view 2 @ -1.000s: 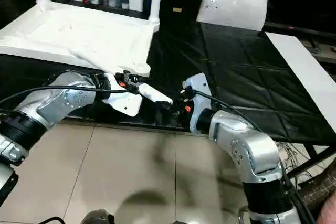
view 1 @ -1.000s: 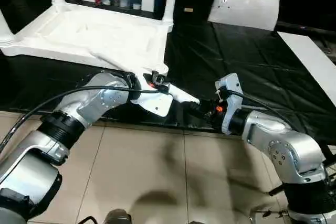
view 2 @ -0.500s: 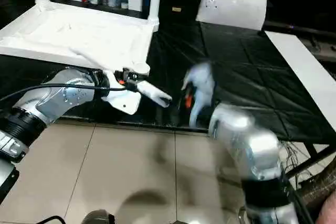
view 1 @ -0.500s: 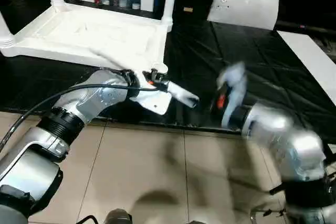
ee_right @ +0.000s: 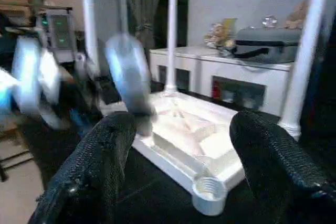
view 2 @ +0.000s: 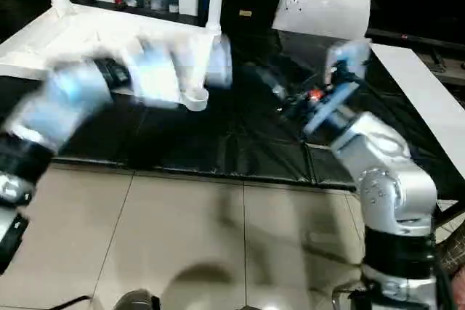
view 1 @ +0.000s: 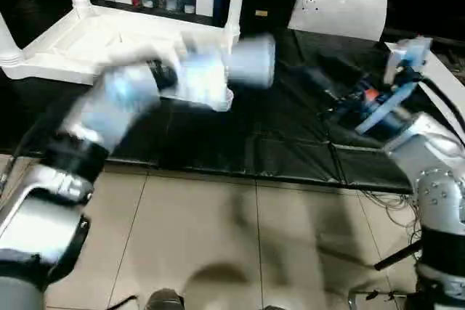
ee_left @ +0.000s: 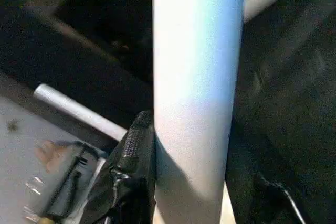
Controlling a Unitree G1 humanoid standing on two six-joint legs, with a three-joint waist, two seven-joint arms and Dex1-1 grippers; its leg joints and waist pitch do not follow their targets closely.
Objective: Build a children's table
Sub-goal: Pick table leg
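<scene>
Leg (ee_left: pixel 195 77) has passed wholly to the left claw (ee_left: pixel 173 182), which clamps it; the right claw (ee_right: pixel 181 166), now apart, gapes empty, facing the tabletop's (ee_right: pixel 184 129) open socket (ee_right: pixel 209 187).

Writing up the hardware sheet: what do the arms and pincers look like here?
Silver metallic forearms with black ring joints. The right arm carries a white wrist housing with an orange-red mark; thin black cables trail by it. The right pincer has two thick black fingers with a knurled texture. The left arm is motion-blurred: silver with black bands.

Head eyes overlook tabletop (view 1: pixel 123 41); wrist cams close
</scene>
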